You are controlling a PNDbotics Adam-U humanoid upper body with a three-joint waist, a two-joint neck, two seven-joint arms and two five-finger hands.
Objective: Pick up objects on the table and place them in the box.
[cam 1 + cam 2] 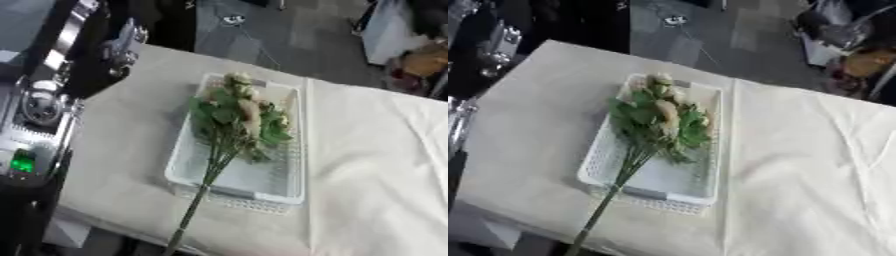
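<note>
A bunch of artificial flowers (238, 117) with pale blooms and green leaves lies in the white mesh box (291, 175) in the middle of the table. Its long green stem (194, 207) sticks out over the box's near rim and reaches toward the table's front edge. My left hand (124, 44) is raised at the upper left, beyond the table's left edge and well apart from the box and the flowers. It holds nothing that I can see. My right hand shows in no view.
A cream cloth covers the table (798, 165), with wrinkles on the right side. My left arm's black and silver links (39, 107) run down the left border. Boxes and clutter (411, 45) stand on the floor at the far right.
</note>
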